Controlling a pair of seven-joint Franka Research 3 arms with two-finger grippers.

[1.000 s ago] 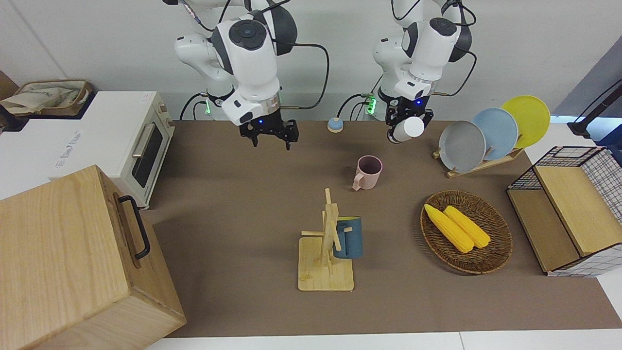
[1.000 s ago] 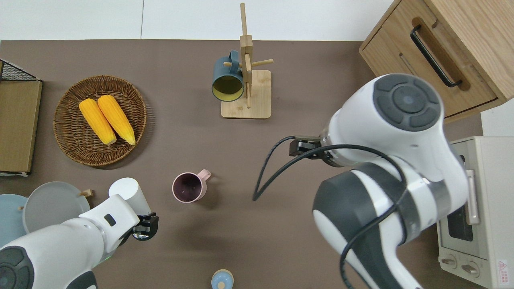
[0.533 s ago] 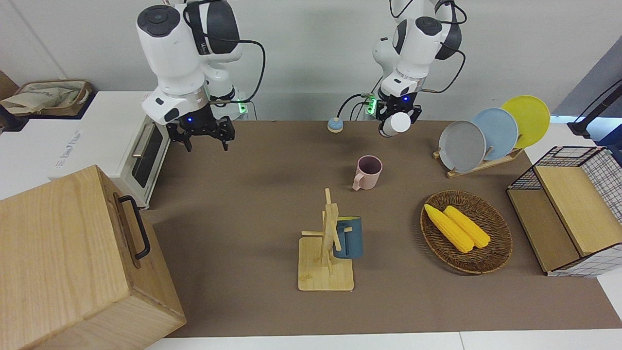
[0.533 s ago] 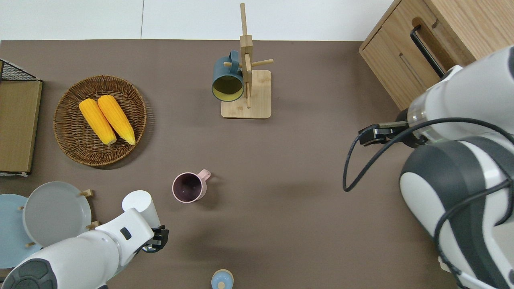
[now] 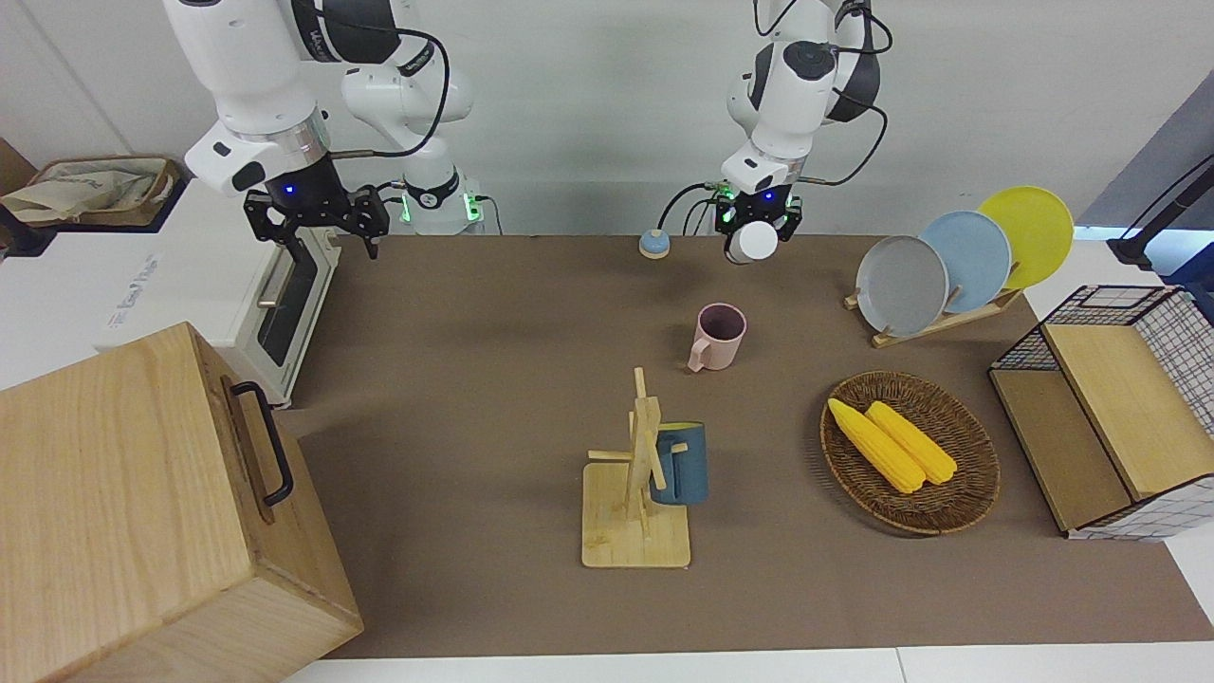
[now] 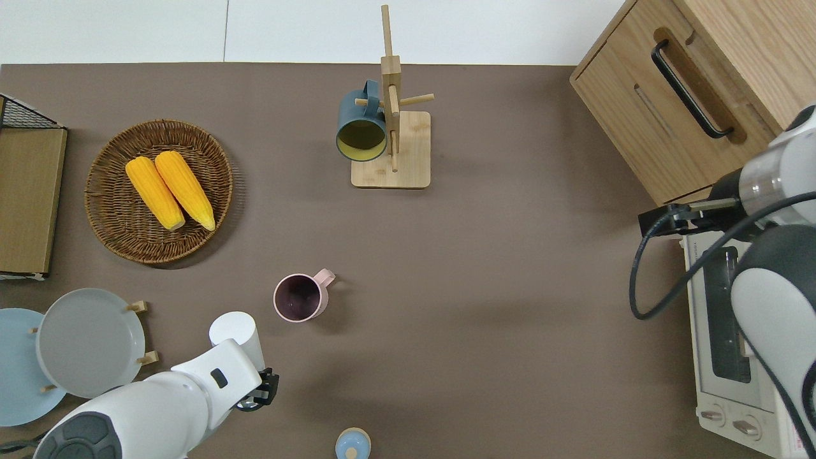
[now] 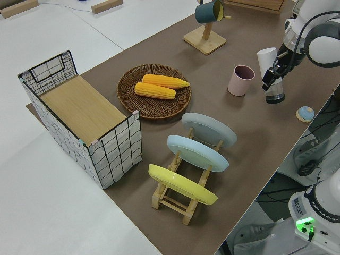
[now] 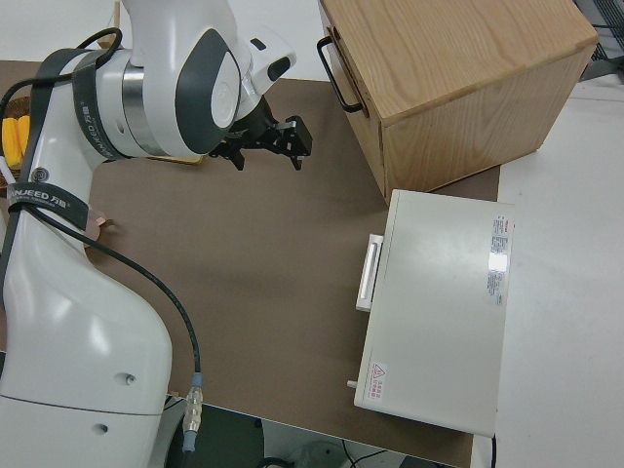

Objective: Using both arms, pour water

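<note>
My left gripper (image 5: 756,226) is shut on a white cylindrical vessel (image 6: 236,330) and holds it tilted above the table. In the overhead view it is over bare table between the pink mug (image 6: 299,297) and the grey plate. The left side view shows the vessel (image 7: 267,59) beside the pink mug (image 7: 240,79), apart from it. The mug stands upright with a dark inside. My right gripper (image 5: 318,228) is open and empty, up in the air over the table's edge by the toaster oven (image 5: 237,275). It also shows in the right side view (image 8: 273,146).
A blue mug (image 5: 678,463) hangs on a wooden mug tree (image 5: 637,531). A wicker basket (image 5: 958,503) holds two corn cobs. A plate rack (image 5: 939,318) and a wire crate (image 5: 1129,417) stand at the left arm's end. A wooden cabinet (image 5: 142,503) stands at the right arm's end.
My right arm has swung from over the middle of the table to the toaster oven, gripper open throughout. My left gripper has drawn the white vessel back toward the robots.
</note>
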